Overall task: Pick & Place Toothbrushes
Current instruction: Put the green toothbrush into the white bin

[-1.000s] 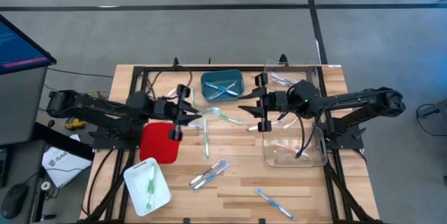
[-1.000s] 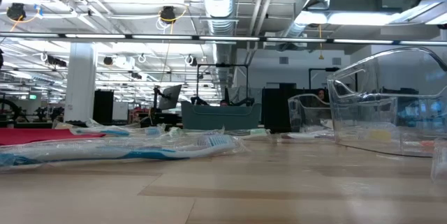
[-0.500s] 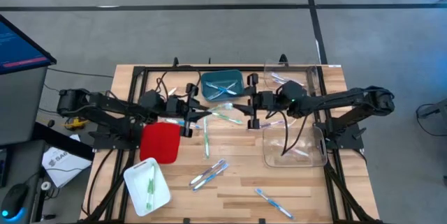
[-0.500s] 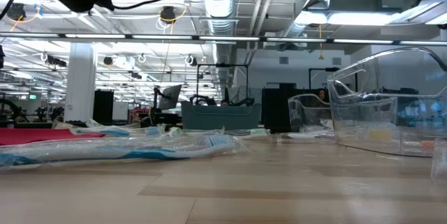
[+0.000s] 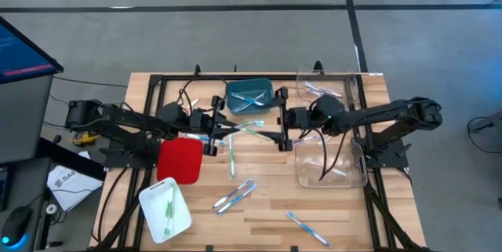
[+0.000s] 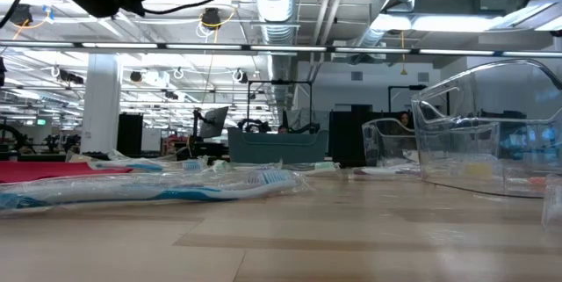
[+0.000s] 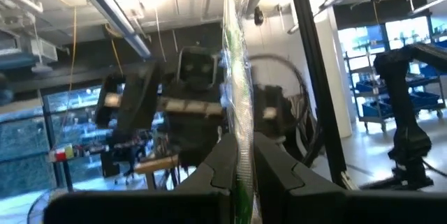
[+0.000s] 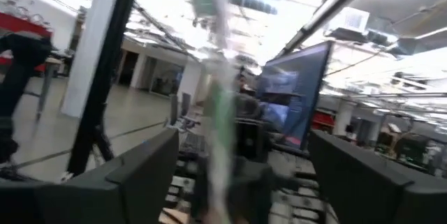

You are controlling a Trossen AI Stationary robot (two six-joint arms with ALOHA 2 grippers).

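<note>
High view: a wrapped green toothbrush (image 5: 249, 129) hangs above the middle of the tabletop (image 5: 259, 220), stretched between the two arms just in front of the teal bin (image 5: 249, 96). Left gripper (image 5: 222, 130) is pinched shut on one end; in the left wrist view the green toothbrush (image 7: 241, 105) stands clamped between the dark fingers (image 7: 220, 168). Right gripper (image 5: 276, 136) faces it from the other side with its jaws spread wide; in the right wrist view the brush (image 8: 218, 105) runs between the parted fingers (image 8: 143, 172), apparently untouched.

Other toothbrushes lie loose on the tabletop: one green (image 5: 231, 156), a pair (image 5: 235, 195) lower down, a blue one (image 5: 306, 229) near the front edge. More sit in the teal bin, the white tray (image 5: 149, 197) and the clear bin (image 5: 329, 166). Red tray (image 5: 179, 159) lies below the left arm.

Risk, as judged: the brush now hangs from one end only; a thin slippery wrapper could let it swing or slide out and fall short of any bin.

Hard to make out: both wrist views are motion-blurred, so actual contact at the right fingers is unsure. Low view shows only arm parts at its top edge, neither gripper. Contents of the clear bin are faint.
</note>
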